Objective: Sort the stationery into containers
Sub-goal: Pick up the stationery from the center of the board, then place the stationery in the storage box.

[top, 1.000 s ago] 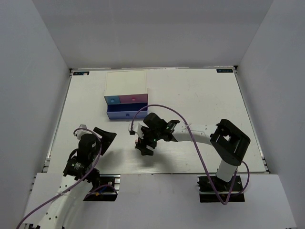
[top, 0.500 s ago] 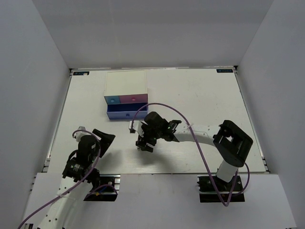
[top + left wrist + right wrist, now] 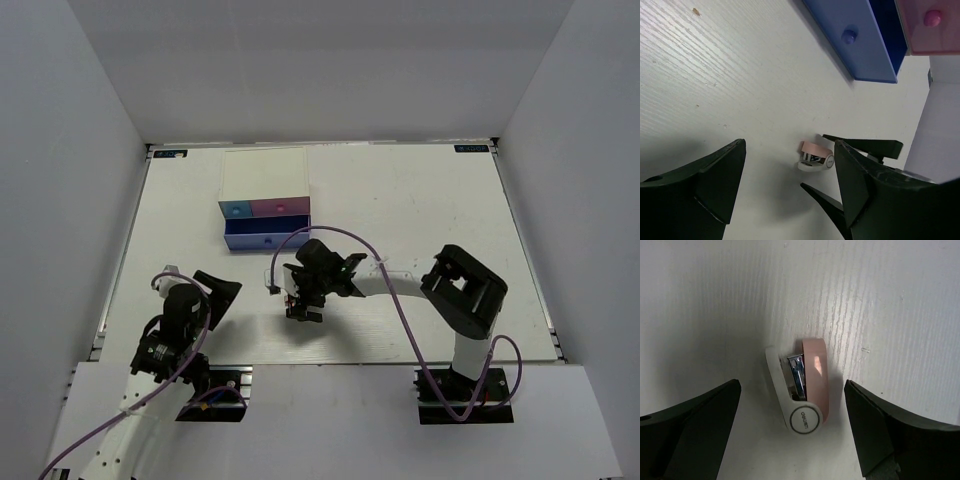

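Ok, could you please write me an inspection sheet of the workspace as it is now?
Surface: white table, faint grain.
Job's things: pink-and-white stapler lying on its side on the table; drawer box at the back left, fronts light blue, pink and wide blue; no other stationery seen.
Clutter: one tiny brown speck.
Grippers: right gripper open, fingers either side of the stapler, not touching it; left gripper open, empty.
Cables: purple cables loop off both arms.
Surroundings: plain white walls on three sides.
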`<state>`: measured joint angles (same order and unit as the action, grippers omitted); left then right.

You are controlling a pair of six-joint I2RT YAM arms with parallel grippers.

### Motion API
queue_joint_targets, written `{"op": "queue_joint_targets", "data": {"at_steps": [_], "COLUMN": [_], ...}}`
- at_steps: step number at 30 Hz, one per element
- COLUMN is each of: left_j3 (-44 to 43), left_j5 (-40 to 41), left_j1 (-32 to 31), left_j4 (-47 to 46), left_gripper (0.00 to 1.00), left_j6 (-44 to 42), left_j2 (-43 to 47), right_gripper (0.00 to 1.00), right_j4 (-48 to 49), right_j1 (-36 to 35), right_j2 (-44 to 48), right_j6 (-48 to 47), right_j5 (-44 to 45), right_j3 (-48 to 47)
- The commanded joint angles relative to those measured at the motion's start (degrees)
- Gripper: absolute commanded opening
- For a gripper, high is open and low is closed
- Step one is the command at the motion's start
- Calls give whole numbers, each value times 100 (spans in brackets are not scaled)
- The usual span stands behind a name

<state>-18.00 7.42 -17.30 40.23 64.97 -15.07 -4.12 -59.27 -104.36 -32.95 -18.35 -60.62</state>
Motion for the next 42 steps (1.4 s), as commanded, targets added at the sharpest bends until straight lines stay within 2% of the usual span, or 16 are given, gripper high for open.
{"op": "queue_joint_targets", "data": {"at_steps": [1,4,6,9,13,16,23,27,28,29,37,42], "left_j3": [-178,-178,-178,-178,-178,-178,-125,-19,33,33,86,86], "left_j5": [49,49,49,49,49,49,49,-65,-117,-118,-223,-276], "left_j1": [25,25,25,25,25,25,25,25,25,25,25,25], "left_j4": [73,73,73,73,73,3,-50,-243,-243,-383,-639,-692], "left_gripper": [81,81,81,81,81,81,81,81,81,81,81,81], "left_j6": [7,7,7,7,7,7,7,7,7,7,7,7], "left_j2": [145,197,197,197,197,197,197,197,137,136,-137,-137], "right_gripper": [90,89,84,69,38,27,24,24,22,21,21,16], "right_j4": [78,61,-10,-228,-616,-958,-1021,-486,-380,-161,342,929], "right_j1": [29,20,64,117,178,240,476,635,644,723,899,873], "right_j2": [-102,-181,-208,-164,-50,38,661,934,926,926,241,-347], "right_j6": [-396,-458,-519,-694,-932,-1003,-679,-555,-537,-598,-897,-1126], "right_j5": [-151,-151,-239,-485,-889,-1057,-969,-171,310,427,1219,1641], "right_j3": [-310,-363,-407,-389,-363,-345,-661,-1012,-1057,-1153,-1716,-2146]}}
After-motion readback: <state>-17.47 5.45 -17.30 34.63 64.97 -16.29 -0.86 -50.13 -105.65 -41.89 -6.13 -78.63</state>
